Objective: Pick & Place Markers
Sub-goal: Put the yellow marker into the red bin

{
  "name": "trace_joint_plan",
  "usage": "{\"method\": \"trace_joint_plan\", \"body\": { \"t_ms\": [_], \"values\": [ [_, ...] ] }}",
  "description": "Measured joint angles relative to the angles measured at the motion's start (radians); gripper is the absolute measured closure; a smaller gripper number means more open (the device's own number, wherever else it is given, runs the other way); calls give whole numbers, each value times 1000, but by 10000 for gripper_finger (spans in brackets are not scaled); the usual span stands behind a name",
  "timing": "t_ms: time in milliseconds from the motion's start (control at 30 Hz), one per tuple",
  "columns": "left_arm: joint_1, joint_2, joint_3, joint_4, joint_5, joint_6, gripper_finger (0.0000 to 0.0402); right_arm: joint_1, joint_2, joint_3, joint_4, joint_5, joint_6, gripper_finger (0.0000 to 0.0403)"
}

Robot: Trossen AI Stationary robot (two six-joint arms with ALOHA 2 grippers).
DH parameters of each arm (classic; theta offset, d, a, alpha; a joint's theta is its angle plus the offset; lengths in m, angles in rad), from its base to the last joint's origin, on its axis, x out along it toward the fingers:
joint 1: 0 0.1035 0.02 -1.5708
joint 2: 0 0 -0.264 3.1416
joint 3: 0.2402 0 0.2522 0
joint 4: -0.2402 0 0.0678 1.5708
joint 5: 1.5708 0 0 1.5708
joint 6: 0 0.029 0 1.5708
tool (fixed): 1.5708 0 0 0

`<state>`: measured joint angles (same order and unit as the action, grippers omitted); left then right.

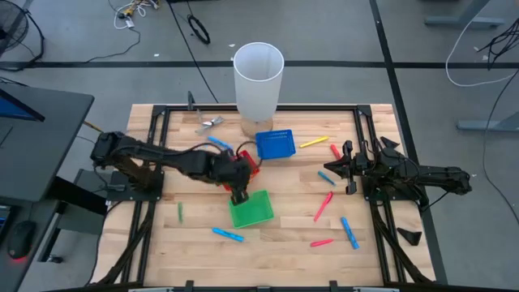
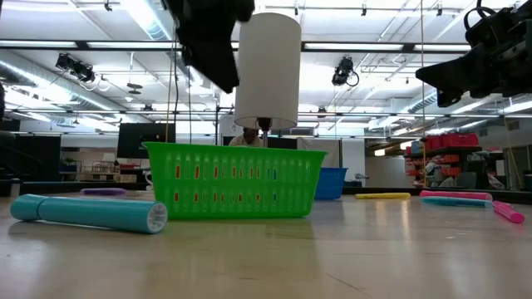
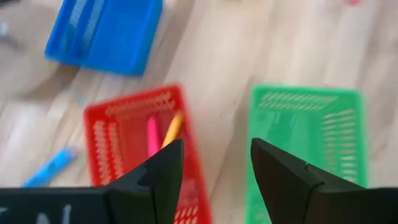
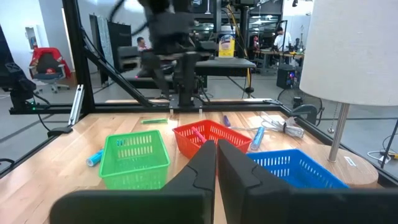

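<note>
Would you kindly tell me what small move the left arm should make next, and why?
Probably swing toward a loose marker, such as the green marker lying beside the green basket. The left pincer hangs open and empty between the red basket and the green one, and the red basket already holds a pink marker and a yellow one, so nothing remains to release here.

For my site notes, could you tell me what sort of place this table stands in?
Most likely a robotics lab or open workshop: the wooden table sits in a black metal frame, with loose cables on the grey floor, and desks under ceiling strip lights behind.
</note>
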<state>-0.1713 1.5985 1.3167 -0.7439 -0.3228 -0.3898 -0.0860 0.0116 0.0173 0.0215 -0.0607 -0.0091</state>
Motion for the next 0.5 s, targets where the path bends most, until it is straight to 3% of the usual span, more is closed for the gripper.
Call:
{"method": "trace_joint_plan", "body": {
  "t_ms": [200, 500],
  "values": [
    [-92, -43, -93, 227, -57, 110, 209, 0, 0, 0, 1, 0, 0, 382],
    [-185, -166, -350, 637, -62, 117, 209, 0, 0, 0, 2, 0, 0, 382]
  ]
}}
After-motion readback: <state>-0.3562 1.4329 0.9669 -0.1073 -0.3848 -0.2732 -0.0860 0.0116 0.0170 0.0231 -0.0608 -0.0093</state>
